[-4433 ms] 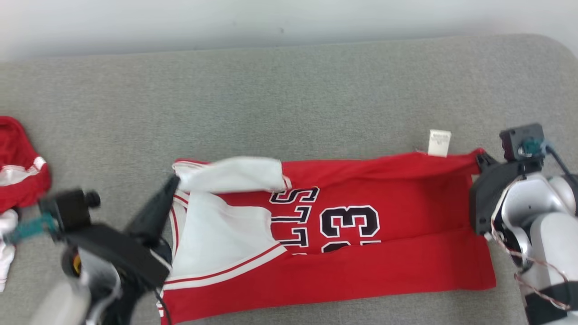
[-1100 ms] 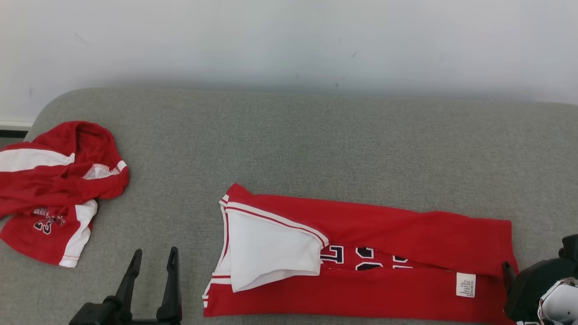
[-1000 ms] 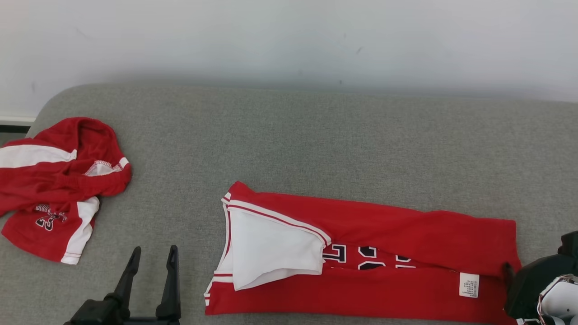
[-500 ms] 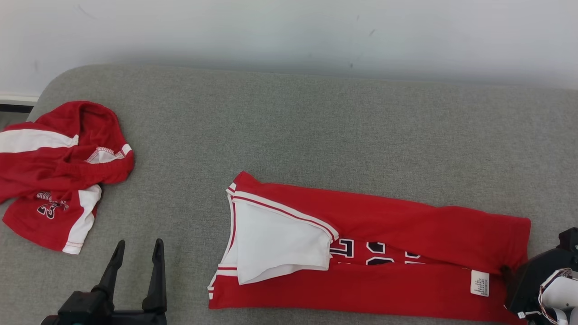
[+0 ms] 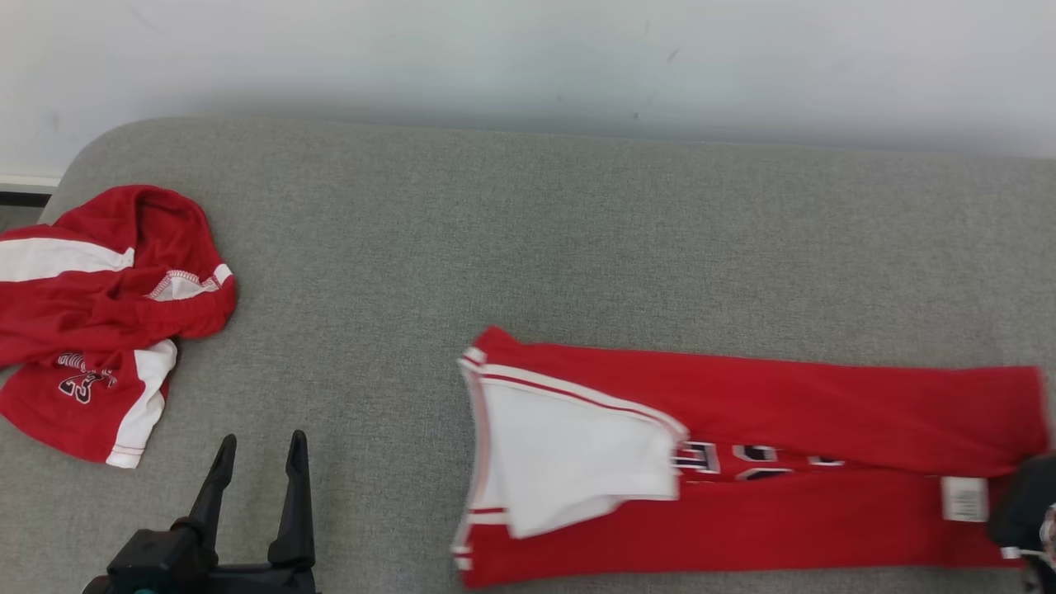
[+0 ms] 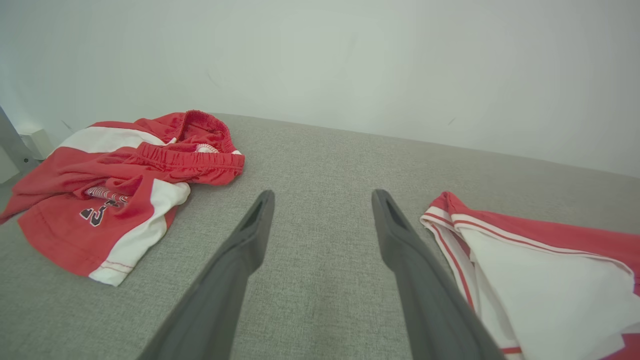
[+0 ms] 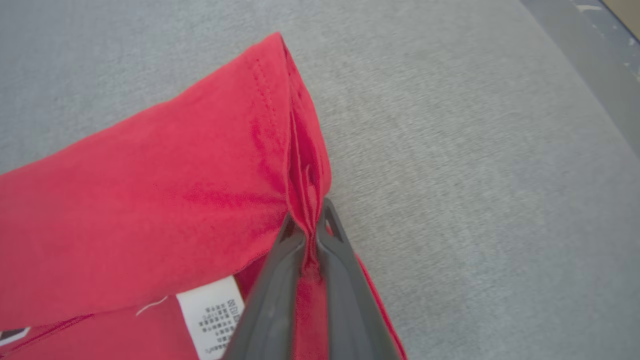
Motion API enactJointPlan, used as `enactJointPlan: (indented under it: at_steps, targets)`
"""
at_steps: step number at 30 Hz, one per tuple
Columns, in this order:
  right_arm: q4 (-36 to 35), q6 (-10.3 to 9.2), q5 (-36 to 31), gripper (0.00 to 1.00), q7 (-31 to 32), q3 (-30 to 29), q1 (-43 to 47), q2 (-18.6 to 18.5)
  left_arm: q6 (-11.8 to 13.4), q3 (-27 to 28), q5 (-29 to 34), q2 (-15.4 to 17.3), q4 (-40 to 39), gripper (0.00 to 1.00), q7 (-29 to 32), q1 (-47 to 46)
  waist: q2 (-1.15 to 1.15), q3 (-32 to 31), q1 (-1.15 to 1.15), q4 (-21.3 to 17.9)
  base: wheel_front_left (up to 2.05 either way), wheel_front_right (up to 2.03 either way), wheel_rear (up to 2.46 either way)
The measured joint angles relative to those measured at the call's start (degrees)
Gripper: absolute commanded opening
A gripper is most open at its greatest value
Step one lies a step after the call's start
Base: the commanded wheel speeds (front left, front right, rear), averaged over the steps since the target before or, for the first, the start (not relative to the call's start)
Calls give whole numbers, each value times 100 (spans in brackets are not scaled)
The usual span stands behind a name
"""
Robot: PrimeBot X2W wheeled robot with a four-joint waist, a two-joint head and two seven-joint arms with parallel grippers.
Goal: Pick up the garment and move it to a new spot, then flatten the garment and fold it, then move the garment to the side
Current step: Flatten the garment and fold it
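Head view: right gripper (image 7: pixel 309 225) cut off at edge, pinching garment (image 5: pixel 784 412) hem; left gripper (image 5: pixel 261 443) spread.

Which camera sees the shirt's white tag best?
Right wrist view: the tag is close, its print lines visible. The head view gives a small blurry patch; the left wrist view catches the shirt's other end.

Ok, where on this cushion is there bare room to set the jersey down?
Widest free patch: the back strip of the cushion between the wall and the jersey. Also the gap between shorts and jersey, with the open left gripper at its near end. Crowded: left edge, and near right where the right gripper pinches the jersey.
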Motion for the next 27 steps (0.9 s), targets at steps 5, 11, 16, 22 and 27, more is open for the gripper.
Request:
enactJointPlan:
  at_steps: [5,11,16,22,27]
  targets:
    - [-265,-1,-349,0,-153,-614,-76,-5,45,-15,-1,12,-81,100,53,50,0,-45,0,-18,0,0,0]
    - [-635,-2,-1188,0,-326,-1124,-19,-20,58,-53,-20,12,-153,100,101,118,0,-109,0,-63,0,0,0]
    - [-494,-3,-760,0,-298,-557,31,-29,98,-87,-27,12,-159,100,115,180,0,-159,0,-105,0,0,0]
    - [-615,-3,862,0,-168,1149,287,-22,107,-97,-62,11,-159,100,114,203,0,-200,0,-120,0,0,0]
    - [-1034,-3,1545,0,-79,2503,635,-19,107,-122,-82,8,-145,100,114,204,-1,-213,0,-63,0,0,0]
